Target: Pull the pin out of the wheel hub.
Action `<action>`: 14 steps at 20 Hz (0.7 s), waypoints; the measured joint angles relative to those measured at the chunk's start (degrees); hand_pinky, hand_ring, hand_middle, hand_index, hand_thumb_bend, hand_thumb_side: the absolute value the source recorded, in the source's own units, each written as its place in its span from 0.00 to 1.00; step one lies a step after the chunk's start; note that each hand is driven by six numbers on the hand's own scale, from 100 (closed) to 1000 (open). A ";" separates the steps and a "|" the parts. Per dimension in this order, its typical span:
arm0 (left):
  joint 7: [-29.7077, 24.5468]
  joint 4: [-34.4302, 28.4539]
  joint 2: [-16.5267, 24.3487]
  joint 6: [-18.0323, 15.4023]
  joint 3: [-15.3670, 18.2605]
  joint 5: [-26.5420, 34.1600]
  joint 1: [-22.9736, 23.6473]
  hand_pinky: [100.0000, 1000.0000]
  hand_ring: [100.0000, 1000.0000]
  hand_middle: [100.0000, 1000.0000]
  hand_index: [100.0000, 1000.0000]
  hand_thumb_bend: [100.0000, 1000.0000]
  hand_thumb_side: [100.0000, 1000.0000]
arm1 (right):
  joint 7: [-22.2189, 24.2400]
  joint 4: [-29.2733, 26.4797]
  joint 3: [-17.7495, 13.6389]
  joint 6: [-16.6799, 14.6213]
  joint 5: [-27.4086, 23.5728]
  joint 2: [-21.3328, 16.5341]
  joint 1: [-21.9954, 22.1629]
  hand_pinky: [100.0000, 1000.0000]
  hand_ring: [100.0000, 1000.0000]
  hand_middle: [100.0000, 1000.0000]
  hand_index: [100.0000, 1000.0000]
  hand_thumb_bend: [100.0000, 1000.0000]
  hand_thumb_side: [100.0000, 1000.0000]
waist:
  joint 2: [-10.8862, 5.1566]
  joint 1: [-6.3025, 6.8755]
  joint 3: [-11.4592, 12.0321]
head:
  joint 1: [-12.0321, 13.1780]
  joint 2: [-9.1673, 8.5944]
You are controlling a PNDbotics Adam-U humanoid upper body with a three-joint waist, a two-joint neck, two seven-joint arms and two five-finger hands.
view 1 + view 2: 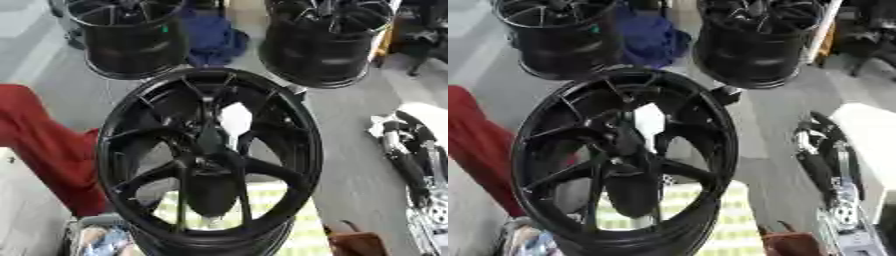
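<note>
Wheel hub (210,160), glossy black spoked metal, fills the centre foreground, its lower rim cut off by the picture edge; no pin can be made out. Right robot hand (411,155), black and silver, rests at the right edge; whether its fingers are apart or together I cannot tell.

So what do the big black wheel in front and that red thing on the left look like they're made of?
The black wheel looks like cast metal, probably alloy, with a glossy black coat: thin rigid spokes and bright glints along the rim. The red thing looks like soft cloth, since it hangs in folds with a matte surface.
</note>
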 measured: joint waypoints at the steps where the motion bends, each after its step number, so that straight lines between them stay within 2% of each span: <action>1: -0.39 0.12 0.00 0.15 -0.11 0.15 0.04 0.99 0.90 0.80 0.88 0.41 0.42 | 0.13 -0.34 -0.01 0.21 0.13 -1.06 -0.67 0.69 0.55 0.65 0.86 0.00 0.45 | -0.01 -0.11 0.13 | 0.00 0.00; 9: -3.82 0.87 -0.01 1.09 -0.73 0.75 0.21 0.99 0.90 0.80 0.88 0.42 0.44 | 2.84 -4.25 0.06 2.58 0.98 -11.07 -6.50 0.71 0.58 0.68 0.89 0.00 0.45 | -0.02 -1.11 1.05 | -0.10 0.00; 14: -6.77 1.29 0.00 1.58 -1.30 1.06 0.35 0.99 0.90 0.80 0.88 0.41 0.44 | 9.33 -6.71 3.10 3.47 0.15 -21.00 -10.91 0.74 0.65 0.73 0.94 0.00 0.44 | -0.02 -1.85 1.54 | -0.22 0.00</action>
